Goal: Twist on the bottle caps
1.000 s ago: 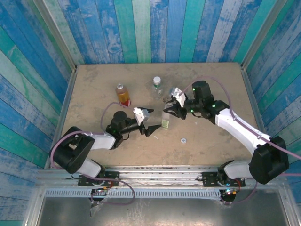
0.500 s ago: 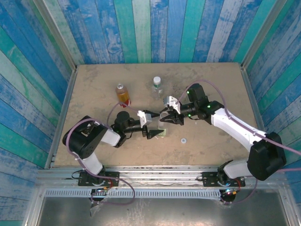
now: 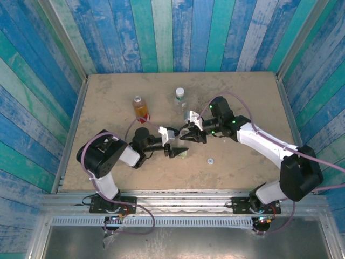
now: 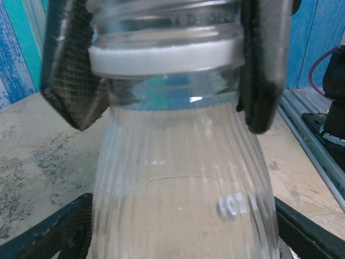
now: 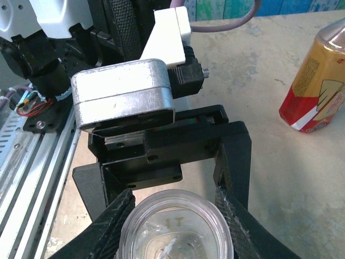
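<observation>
The short clear bottle (image 3: 184,149) is held above the table between both grippers, its mouth (image 5: 175,226) uncapped. My right gripper (image 3: 187,135) is shut on its neck from above; its mesh-padded fingers (image 4: 264,70) clamp just over the white neck ring (image 4: 161,56). My left gripper (image 3: 177,147) reaches in from the left, and its black fingers (image 4: 54,234) are still closing around both sides of the ribbed body (image 4: 178,178). One white bottle cap (image 3: 210,160) lies flat on the table to the right. The orange bottle (image 3: 140,108) and the taller clear bottle (image 3: 180,99) stand behind.
The sandy tabletop (image 3: 242,97) is walled by blue and green painted planks on three sides. The orange bottle (image 5: 318,81) stands close behind the left gripper. A metal rail (image 3: 178,194) with the arm bases runs along the near edge.
The right gripper has carried the short bottle left and nearer. The left gripper has slid in around the bottle's body, and its jaws are closing on it.
</observation>
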### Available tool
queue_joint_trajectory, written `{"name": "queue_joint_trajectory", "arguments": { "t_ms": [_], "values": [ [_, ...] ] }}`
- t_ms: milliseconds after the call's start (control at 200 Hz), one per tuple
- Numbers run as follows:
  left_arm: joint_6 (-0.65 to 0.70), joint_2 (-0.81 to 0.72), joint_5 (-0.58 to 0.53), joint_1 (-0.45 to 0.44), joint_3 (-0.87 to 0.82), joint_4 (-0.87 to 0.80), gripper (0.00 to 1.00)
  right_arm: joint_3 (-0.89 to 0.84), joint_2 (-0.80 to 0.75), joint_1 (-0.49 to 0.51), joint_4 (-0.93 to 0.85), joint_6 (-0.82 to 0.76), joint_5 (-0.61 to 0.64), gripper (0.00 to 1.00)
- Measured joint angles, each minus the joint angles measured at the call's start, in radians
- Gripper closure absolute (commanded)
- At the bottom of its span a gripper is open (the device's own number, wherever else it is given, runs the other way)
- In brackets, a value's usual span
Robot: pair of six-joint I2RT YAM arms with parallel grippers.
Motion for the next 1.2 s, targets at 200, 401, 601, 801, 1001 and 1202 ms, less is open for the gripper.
{"name": "queue_joint_trajectory", "arguments": {
  "t_ms": [200, 401, 601, 801, 1001, 1202],
  "values": [
    [-0.010, 0.008, 0.002, -0.001, 0.004, 0.000, 0.40, 0.000, 0.004, 0.000, 0.014, 0.007, 0.010, 0.65],
    [-0.005, 0.011, -0.006, -0.001, 0.005, 0.000, 0.42, 0.000, -0.008, 0.006, 0.014, 0.043, 0.035, 0.30],
    [0.007, 0.011, -0.018, -0.001, -0.007, 0.004, 0.42, -0.112, -0.174, 0.010, 0.172, 0.198, 0.148, 0.21],
    [0.010, 0.011, -0.022, -0.001, -0.029, 0.021, 0.42, -0.274, -0.331, 0.000, 0.317, 0.434, 0.454, 0.22],
    [0.010, 0.011, -0.022, -0.001, -0.038, 0.030, 0.42, -0.312, -0.250, -0.068, 0.276, 0.648, 0.777, 0.24],
    [0.011, 0.011, -0.022, -0.001, -0.041, 0.028, 0.42, -0.237, -0.034, -0.107, 0.159, 0.755, 0.895, 0.24]
  ]
}}
